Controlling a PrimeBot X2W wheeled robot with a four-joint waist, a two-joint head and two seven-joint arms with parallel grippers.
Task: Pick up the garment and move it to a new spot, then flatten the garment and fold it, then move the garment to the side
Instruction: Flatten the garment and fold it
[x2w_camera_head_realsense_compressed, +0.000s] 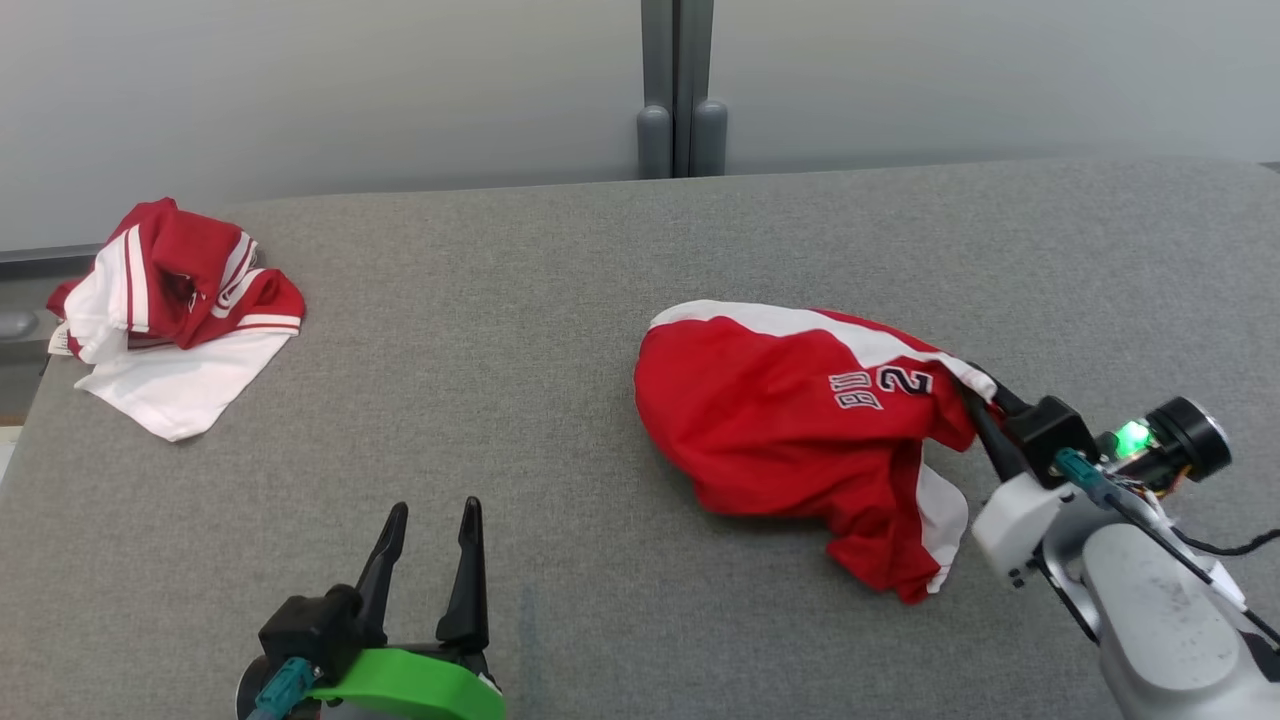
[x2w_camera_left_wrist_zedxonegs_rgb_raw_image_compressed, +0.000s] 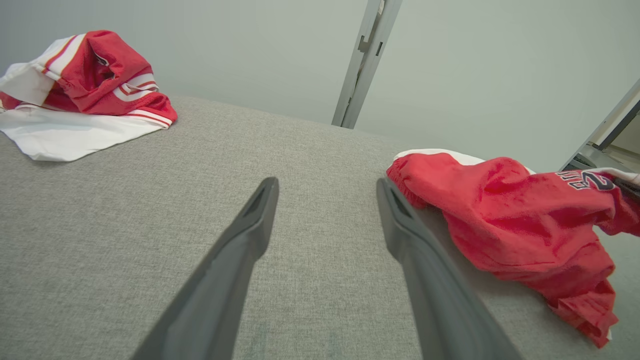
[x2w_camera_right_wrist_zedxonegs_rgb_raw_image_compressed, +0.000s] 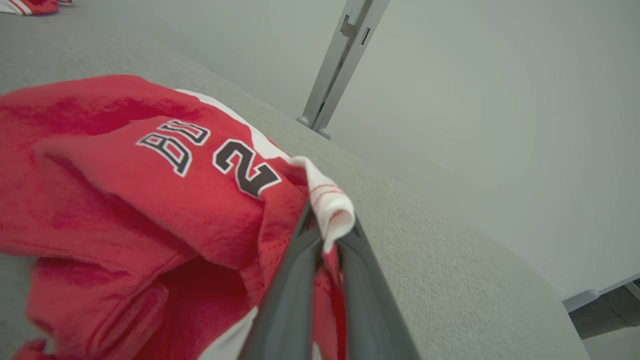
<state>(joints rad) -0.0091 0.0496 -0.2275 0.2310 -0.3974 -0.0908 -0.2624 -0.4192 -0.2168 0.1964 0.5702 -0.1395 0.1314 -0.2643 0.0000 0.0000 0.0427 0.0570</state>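
Observation:
The garment (x2w_camera_head_realsense_compressed: 790, 400) is a crumpled red piece with white panels and dark lettering, lying right of the table's middle. My right gripper (x2w_camera_head_realsense_compressed: 978, 398) is shut on its right edge, lifting that edge a little. In the right wrist view the red and white cloth (x2w_camera_right_wrist_zedxonegs_rgb_raw_image_compressed: 150, 185) is pinched between the dark fingers (x2w_camera_right_wrist_zedxonegs_rgb_raw_image_compressed: 295, 280), with my right gripper (x2w_camera_right_wrist_zedxonegs_rgb_raw_image_compressed: 327, 227) closed on the white hem. My left gripper (x2w_camera_head_realsense_compressed: 432, 512) stands open near the front edge, left of the garment, with nothing between its fingers. The left wrist view shows the garment (x2w_camera_left_wrist_zedxonegs_rgb_raw_image_compressed: 515, 220) to the right of my open left gripper (x2w_camera_left_wrist_zedxonegs_rgb_raw_image_compressed: 327, 187).
A second red and white garment (x2w_camera_head_realsense_compressed: 175, 310) lies bunched at the table's far left, also seen in the left wrist view (x2w_camera_left_wrist_zedxonegs_rgb_raw_image_compressed: 85, 95). The grey fabric-covered table (x2w_camera_head_realsense_compressed: 560, 300) ends at a pale wall with a grey post (x2w_camera_head_realsense_compressed: 680, 90) behind it.

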